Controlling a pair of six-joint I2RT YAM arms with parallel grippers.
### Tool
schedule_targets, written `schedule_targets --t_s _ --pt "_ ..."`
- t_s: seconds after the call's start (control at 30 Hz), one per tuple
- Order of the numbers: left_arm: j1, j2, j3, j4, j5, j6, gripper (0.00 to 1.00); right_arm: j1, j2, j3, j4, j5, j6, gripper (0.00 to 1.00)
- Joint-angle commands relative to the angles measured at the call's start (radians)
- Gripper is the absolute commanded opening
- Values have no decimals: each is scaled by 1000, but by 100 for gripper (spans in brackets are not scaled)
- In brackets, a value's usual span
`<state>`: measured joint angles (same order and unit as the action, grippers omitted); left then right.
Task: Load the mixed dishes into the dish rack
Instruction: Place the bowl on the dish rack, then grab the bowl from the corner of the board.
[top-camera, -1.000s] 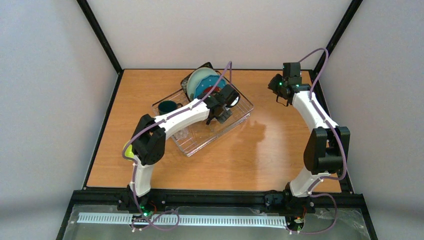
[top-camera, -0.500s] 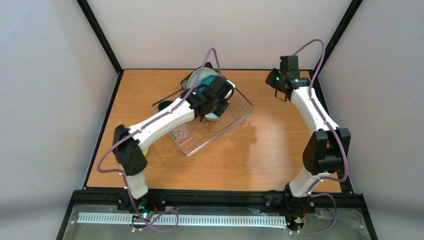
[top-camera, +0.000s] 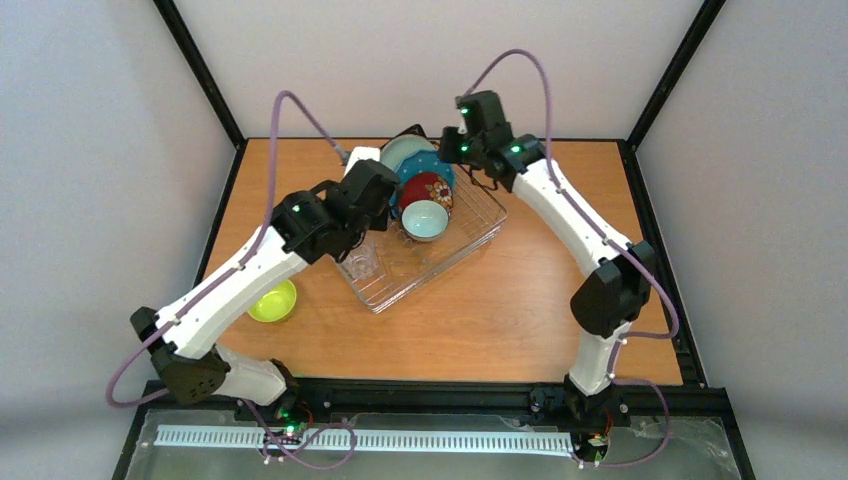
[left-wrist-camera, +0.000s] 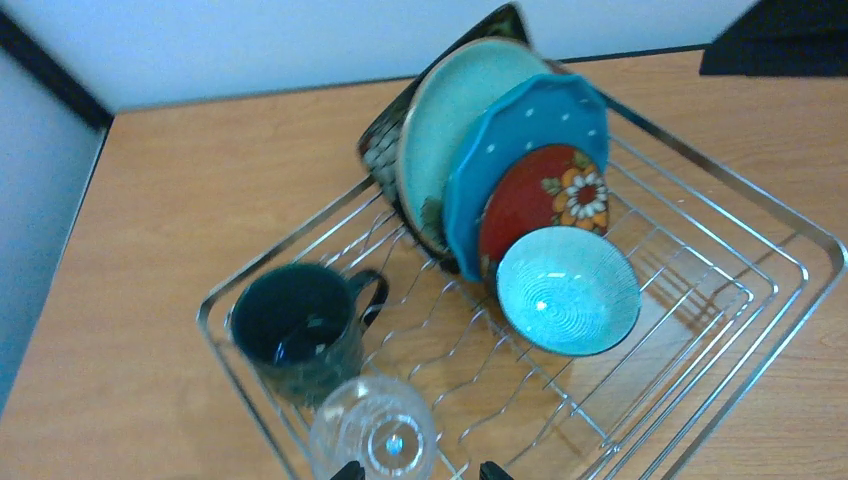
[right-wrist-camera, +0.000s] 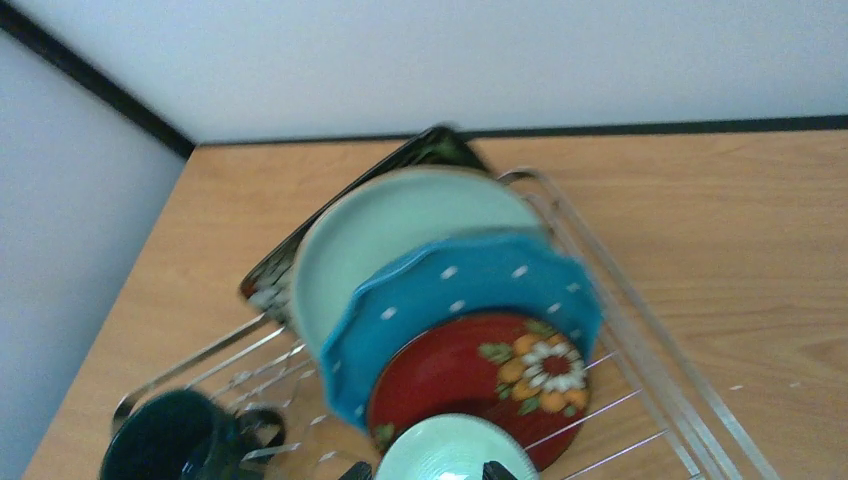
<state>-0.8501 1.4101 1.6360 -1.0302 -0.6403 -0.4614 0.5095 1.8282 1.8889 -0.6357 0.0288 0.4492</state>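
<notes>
Left gripper, fingertips apart and empty, hangs above the clear glass cup in the dish rack. Right gripper, likewise parted and empty, hangs over the rack's far end. Racked on edge: black square floral plate, pale mint plate, blue dotted plate, small red floral plate, with the mint bowl leaning on the last. Dark green mug stands beside the glass. Yellow-green bowl sits on the table, outside the rack.
</notes>
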Motion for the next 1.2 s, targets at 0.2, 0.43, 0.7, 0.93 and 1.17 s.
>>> schedule_targets --t_s 0.2,0.43,0.7,0.93,1.17 --pt "30 -166 -195 -225 -20 -565 70 93 -25 19 -89 76 -16 64" --pt "309 -273 -341 -57 234 -535 71 90 -93 -41 -71 102 -33 64" --pt "525 -305 -490 35 394 -551 71 63 -146 -67 -70 103 -65 64" --pt "682 -361 -640 66 501 -619 72 43 -175 -116 -52 88 -78 64" --pt "792 -376 -712 86 554 -620 73 25 -186 -148 -36 84 -89 64"
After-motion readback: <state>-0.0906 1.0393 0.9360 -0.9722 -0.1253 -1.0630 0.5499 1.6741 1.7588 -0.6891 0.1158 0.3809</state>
